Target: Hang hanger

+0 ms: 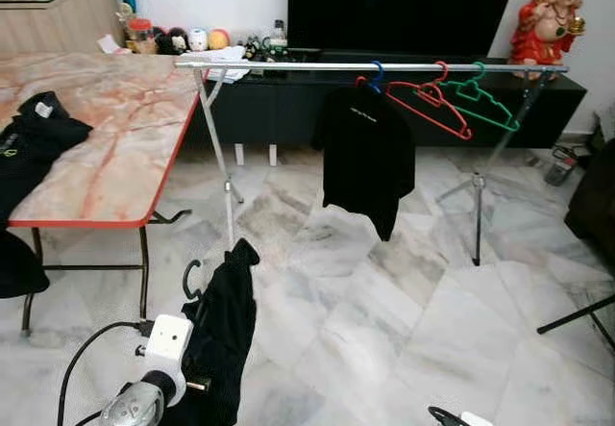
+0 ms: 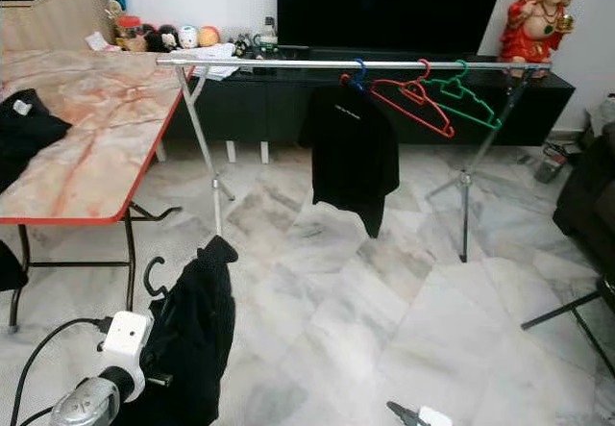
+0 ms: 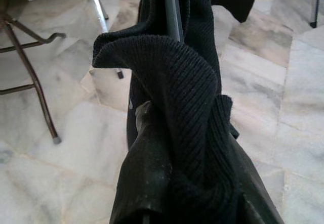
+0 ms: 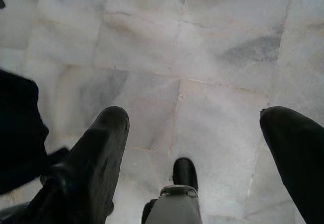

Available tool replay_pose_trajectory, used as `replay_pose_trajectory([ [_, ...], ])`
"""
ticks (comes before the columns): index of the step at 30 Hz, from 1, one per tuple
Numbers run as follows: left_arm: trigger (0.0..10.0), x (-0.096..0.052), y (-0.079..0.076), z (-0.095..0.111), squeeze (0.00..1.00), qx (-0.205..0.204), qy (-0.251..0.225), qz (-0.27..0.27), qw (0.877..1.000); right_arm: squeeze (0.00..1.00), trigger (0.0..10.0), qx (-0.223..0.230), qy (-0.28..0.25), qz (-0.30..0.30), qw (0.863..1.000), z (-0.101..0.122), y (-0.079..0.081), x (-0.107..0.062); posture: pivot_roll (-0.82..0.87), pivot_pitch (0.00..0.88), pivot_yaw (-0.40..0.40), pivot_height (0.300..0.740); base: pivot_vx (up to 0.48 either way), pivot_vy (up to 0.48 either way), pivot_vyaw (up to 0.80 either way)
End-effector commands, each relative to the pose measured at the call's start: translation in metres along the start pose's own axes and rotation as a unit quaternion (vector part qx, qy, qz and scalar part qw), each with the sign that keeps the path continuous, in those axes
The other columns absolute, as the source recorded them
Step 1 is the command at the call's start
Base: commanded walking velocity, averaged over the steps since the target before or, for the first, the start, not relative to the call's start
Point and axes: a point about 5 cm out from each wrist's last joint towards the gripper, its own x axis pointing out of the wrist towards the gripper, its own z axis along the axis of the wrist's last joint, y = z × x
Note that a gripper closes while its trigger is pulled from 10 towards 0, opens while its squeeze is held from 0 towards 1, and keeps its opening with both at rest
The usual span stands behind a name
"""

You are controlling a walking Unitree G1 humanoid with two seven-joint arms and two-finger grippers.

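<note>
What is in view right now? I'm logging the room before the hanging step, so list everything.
Silver metal clothes rail: one, across the room on crossed legs.
Black T-shirt on blue hanger: one, hanging from the rail.
Red plastic hanger: one, bare, on the rail.
Green plastic hanger: one, bare, beside the red one.
Marble-pattern table with red edge: one, on the left, with black clothing lying on it.
Red figurine: one, on the black TV cabinet.
Black garment on black hanger: one, held low at the left.
Left gripper: shut on that garment.
Right gripper: open, over the floor.
</note>
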Motion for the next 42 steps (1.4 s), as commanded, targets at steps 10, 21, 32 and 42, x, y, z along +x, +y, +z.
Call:
replay_pose_trajectory([
  [10,10.0,0.009,0.001,0.017,0.00,0.004,-0.020,-0.006,1.000,0.00,10.0,0.001,0.001,-0.013,1.000,0.003,-0.002,0.000,0.07,0.000,0.013,0.740,0.392,0.000,0.00],
  [21,10.0,0.008,-0.002,0.014,0.00,-0.004,-0.017,-0.014,1.000,0.00,10.0,-0.004,0.002,-0.012,1.000,-0.002,-0.004,-0.001,0.07,0.000,0.014,0.740,0.480,0.000,0.00],
  [32,10.0,0.011,-0.004,0.017,0.00,-0.001,-0.017,-0.021,1.000,0.00,10.0,-0.021,0.003,-0.003,1.000,-0.002,-0.001,-0.001,0.07,0.000,0.015,0.740,0.480,0.000,0.00],
  [42,10.0,0.016,-0.003,0.026,0.00,-0.017,-0.028,-0.009,0.999,0.00,10.0,-0.045,-0.004,0.018,0.999,0.002,0.004,0.000,0.08,0.000,0.009,0.740,0.480,0.000,0.32],
])
